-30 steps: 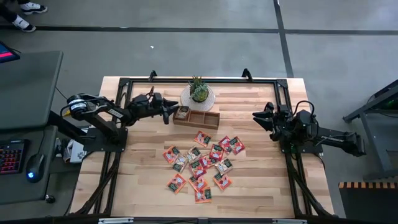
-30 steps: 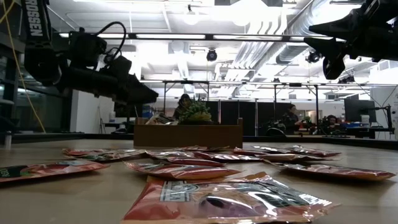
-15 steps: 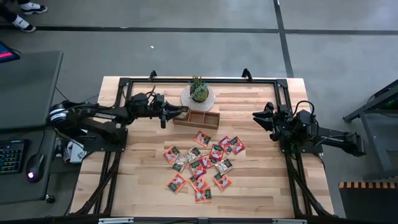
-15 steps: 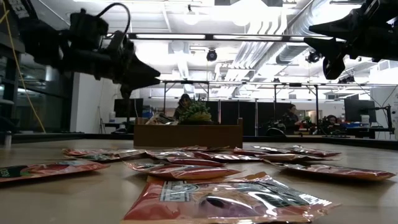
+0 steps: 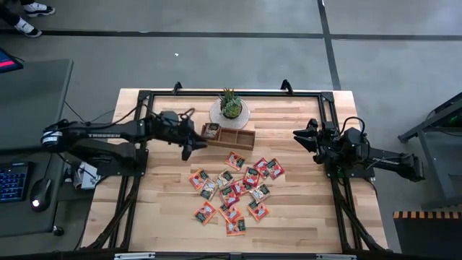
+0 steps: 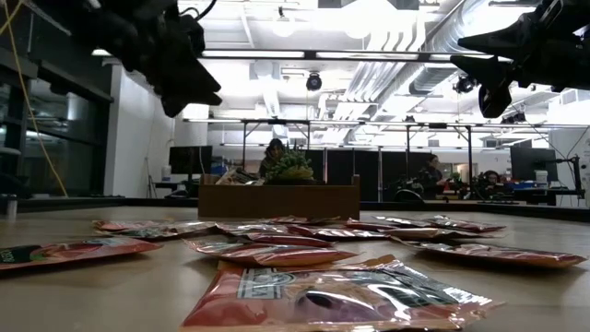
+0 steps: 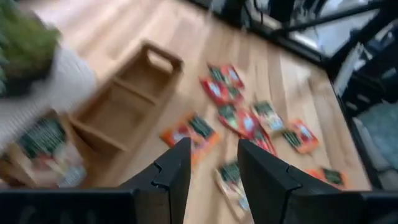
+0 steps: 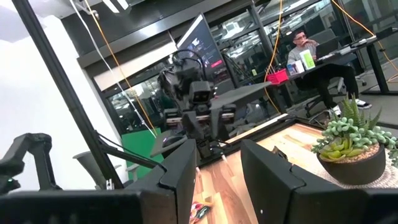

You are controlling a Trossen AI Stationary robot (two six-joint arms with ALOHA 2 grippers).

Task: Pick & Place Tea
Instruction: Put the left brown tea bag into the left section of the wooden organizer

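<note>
Red-orange tea sachets point(image 5: 232, 189) are seen lying flat in a loose scatter on the table's middle, no common heading among the squares. The left gripper point(image 5: 189, 146), fingers parted and empty, is held just beside the wooden tray point(image 5: 229, 136), with the nearest sachets down-table and toward the centre from it. Farther off, the right gripper point(image 5: 302, 136) is kept parted, empty, well apart; the left is judged nearer.

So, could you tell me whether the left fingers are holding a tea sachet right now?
No, the left wrist view shows the left fingers apart with nothing between them, above the scattered sachets.
</note>
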